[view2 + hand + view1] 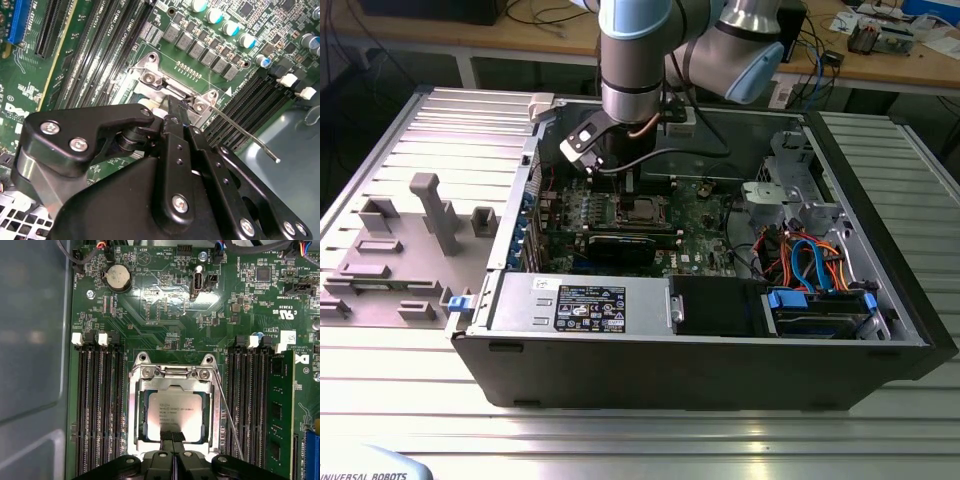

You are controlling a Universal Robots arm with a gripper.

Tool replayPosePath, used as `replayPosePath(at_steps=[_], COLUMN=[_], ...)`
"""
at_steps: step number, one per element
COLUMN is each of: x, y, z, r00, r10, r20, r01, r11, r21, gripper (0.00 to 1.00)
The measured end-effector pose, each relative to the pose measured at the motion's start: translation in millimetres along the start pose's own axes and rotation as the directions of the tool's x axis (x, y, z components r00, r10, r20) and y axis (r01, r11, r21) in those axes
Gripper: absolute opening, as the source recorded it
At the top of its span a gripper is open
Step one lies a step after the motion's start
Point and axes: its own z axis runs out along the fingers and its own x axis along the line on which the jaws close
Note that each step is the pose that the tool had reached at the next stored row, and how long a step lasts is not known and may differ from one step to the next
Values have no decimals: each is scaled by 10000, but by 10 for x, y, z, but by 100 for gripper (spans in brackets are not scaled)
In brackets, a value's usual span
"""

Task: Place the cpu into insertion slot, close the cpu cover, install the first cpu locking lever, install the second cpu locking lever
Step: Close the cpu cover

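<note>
My black gripper point(172, 434), pinched together and empty, sits on the silvery square cpu cover point(172, 382); I think the thin steel locking lever point(228, 420), standing free, needs hooking down.

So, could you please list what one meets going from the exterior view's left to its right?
Grey upright block → blue clip → cpu → blue and orange cables.
</note>
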Motion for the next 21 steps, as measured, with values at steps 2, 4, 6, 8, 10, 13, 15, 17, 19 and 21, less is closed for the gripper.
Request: replayPosePath(at_steps=[2,4,6,8,10,13,15,17,19,21], x=[1,1,1,6,2,1,-1,-3,-5,-6], y=[1,0,0,5,3,18,100,168,221,233], z=[14,14,8,-28,-83,-104,-102,-101,-100,-100], r00=[10000,10000,10000,10000,10000,10000,10000,10000,10000,10000], r10=[1,1,1,2,1,-2,2,0,1,1], r20=[-11,-12,-15,-43,-17,-15,-14,-15,-15,-14], r01=[-1,-1,-1,-2,-1,2,-2,0,-1,-1], r11=[10000,10000,10000,10000,10000,10000,10000,10000,10000,10000], r21=[14,17,15,-6,13,14,18,21,24,24], gripper=[11,11,11,11,11,11,11,11,11,11])
